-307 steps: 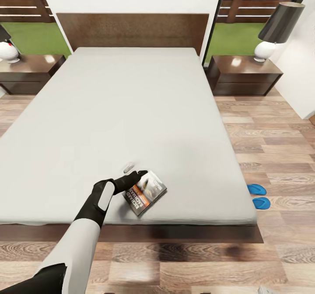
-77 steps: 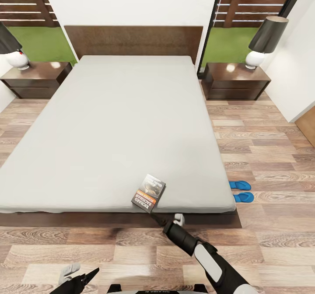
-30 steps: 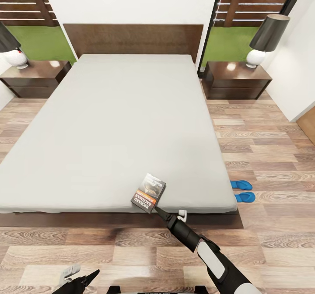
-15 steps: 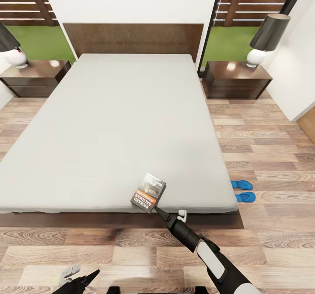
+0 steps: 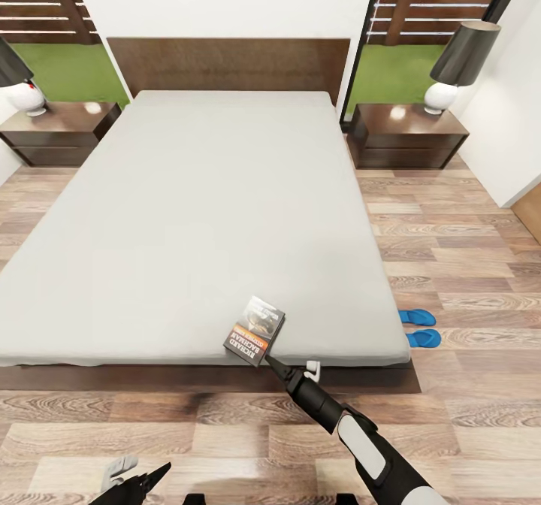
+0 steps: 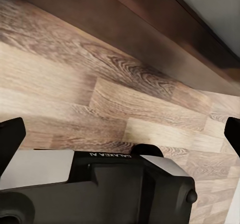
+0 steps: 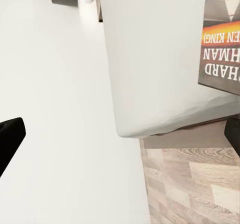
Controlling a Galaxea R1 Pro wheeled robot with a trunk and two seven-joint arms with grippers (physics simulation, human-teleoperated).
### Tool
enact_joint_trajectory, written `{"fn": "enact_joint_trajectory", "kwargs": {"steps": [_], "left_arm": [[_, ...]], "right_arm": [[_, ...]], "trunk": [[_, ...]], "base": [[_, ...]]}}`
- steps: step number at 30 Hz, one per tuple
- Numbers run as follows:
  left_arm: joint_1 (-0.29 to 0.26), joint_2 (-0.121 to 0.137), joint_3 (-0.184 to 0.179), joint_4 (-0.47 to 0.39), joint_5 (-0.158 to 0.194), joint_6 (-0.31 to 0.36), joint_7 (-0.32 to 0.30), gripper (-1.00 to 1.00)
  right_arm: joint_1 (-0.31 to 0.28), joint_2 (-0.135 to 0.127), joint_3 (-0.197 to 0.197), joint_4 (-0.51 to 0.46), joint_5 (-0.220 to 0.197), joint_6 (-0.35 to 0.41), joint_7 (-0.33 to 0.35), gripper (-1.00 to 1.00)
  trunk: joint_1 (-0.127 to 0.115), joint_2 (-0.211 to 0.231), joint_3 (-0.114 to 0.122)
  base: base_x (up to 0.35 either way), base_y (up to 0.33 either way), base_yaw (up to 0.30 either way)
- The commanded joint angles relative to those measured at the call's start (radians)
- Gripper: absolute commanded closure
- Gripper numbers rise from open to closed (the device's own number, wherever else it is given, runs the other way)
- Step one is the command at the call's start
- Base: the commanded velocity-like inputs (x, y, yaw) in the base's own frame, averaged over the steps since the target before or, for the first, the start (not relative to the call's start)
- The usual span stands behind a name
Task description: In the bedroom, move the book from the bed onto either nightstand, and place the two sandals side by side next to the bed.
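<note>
A: Dark book (image 5: 255,331) lies flat near bed (image 5: 188,212) foot edge. Right gripper (image 5: 291,370)?
B: Fingers spread, one tip just beside the book corner, gripping nothing. Left gripper (image 5: 135,476) open, low over floor (image 5: 466,264). Sandals (image 5: 419,327) side by side beside bed.

Dark book (image 5: 255,331) lies flat at the bed's (image 5: 188,204) foot edge; blue sandals (image 5: 419,327) paired beside it.

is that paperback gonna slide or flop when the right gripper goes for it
The book looks thin, so it probably bends if pinched by one corner. It lies flat near the bed's foot edge, so a push could slide it off. The right gripper sits at its near corner.
</note>
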State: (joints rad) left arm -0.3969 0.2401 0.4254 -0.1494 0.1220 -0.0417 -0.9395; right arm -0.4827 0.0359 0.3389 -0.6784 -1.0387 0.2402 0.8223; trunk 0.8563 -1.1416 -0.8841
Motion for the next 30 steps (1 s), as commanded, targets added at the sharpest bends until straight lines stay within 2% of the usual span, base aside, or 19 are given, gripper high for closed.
{"fn": "enact_joint_trajectory", "kwargs": {"steps": [1, 30], "left_arm": [[0.000, 0.001, -0.008, 0.001, 0.010, -0.004, -0.002, -1.00], [0.000, 0.002, -0.007, 0.001, 0.010, -0.003, -0.002, -1.00]], "right_arm": [[-0.001, 0.000, 0.002, 0.000, -0.011, 0.009, 0.001, -1.00], [-0.001, -0.002, 0.003, 0.010, -0.010, 0.011, 0.001, -1.00]], "trunk": [[0.000, 0.000, -0.001], [0.111, -0.203, -0.091]], "base": [[0.000, 0.000, 0.000], [0.000, 0.000, 0.000]]}}
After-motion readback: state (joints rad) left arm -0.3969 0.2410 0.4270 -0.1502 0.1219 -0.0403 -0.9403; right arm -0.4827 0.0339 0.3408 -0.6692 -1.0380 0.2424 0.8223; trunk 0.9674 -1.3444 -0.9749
